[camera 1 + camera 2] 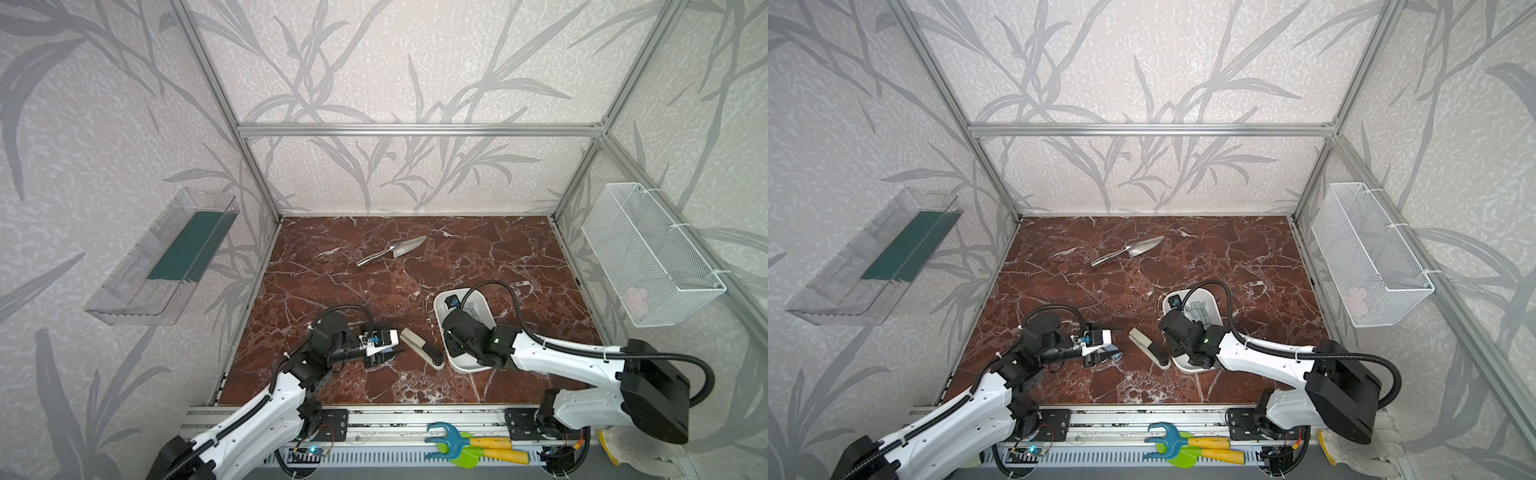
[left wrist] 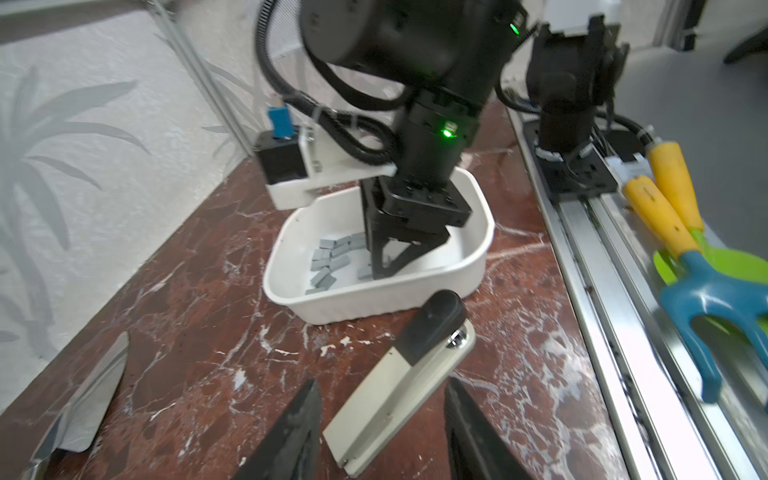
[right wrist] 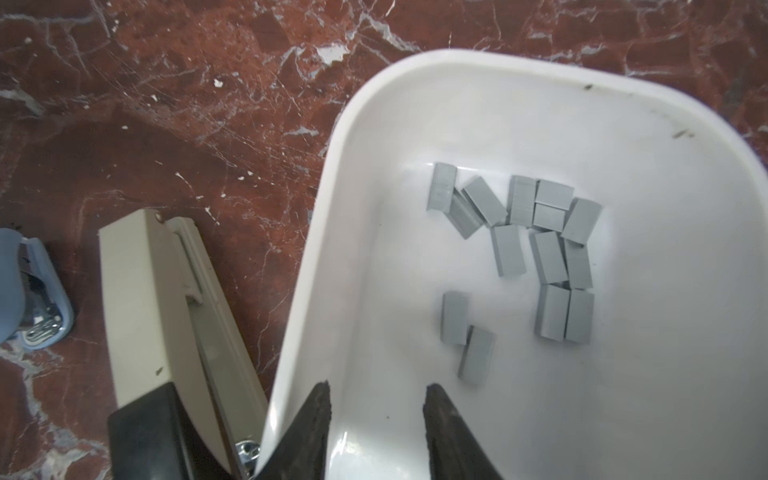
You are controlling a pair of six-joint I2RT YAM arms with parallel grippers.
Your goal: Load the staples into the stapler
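White tray (image 3: pixel 345 124) sits just beside the stapler (image 1: pixel 419 347), we judge for short transfers. Left gripper (image 2: pixel 382 386) hangs in the air short of the stapler, jaws part-open (gap visible beside one finger), probably to steady it. Right gripper (image 3: pixel 376 388), part-open and empty, hangs above the staples (image 3: pixel 548 255) lying in the tray.

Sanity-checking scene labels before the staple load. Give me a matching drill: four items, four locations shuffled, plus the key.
Items:
1. staples
2. stapler
3. metal trowel
4. garden tools

Places:
A. on the front rail, off the table
B. lying on the table beside the white tub
C. loose inside the white tub
D. alone on the far half of the table

Pairs: 1-C, 2-B, 3-D, 4-A
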